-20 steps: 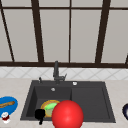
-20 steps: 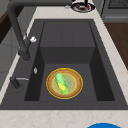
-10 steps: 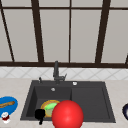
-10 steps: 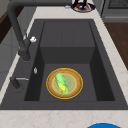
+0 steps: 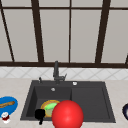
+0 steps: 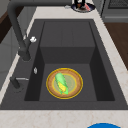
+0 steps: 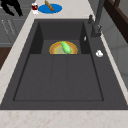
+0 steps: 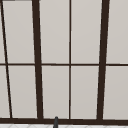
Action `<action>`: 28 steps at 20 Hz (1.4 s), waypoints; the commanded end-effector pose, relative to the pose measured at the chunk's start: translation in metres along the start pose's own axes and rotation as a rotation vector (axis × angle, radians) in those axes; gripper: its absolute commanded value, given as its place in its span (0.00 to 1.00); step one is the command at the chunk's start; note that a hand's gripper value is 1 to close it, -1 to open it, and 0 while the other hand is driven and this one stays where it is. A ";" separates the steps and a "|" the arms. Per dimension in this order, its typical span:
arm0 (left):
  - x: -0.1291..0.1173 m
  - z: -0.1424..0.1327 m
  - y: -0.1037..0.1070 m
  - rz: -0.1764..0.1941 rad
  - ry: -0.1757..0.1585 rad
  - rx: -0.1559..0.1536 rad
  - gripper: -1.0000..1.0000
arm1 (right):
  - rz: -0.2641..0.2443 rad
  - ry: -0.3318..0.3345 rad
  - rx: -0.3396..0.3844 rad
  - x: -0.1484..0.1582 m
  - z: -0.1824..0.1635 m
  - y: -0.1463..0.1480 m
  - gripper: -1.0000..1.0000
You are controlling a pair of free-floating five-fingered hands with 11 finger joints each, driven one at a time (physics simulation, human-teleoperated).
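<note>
My left hand (image 5: 40, 114) hangs in front of the sink's front left corner, fingers relaxed and holding nothing. It also shows as a black shape off the counter's front edge, my left hand (image 7: 12, 6) near a blue plate. A large red ball (image 5: 67, 115) floats just right of this hand, in front of the sink's front edge. A yellow-rimmed plate (image 6: 75, 85) lies in the left basin with a green and yellow corn cob (image 6: 61, 83) on it.
The dark sink (image 5: 90, 100) has a flat drainboard on its right and a black faucet (image 5: 56, 71) behind it. A blue plate (image 7: 51, 9) with a bread stick and a small jar (image 7: 34, 7) sit on the left counter. A dark dish (image 6: 82, 7) sits on the right counter.
</note>
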 end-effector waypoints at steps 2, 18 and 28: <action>0.000 0.000 0.000 0.000 0.000 0.000 0.50 | -0.012 0.030 -0.004 0.000 0.001 -0.010 1.00; 0.000 0.000 0.000 0.000 0.000 0.000 0.50 | 0.041 0.119 0.053 0.080 0.018 -0.105 1.00; 0.000 0.000 0.000 0.000 0.000 0.000 0.50 | 0.059 0.134 0.091 0.161 0.030 -0.147 1.00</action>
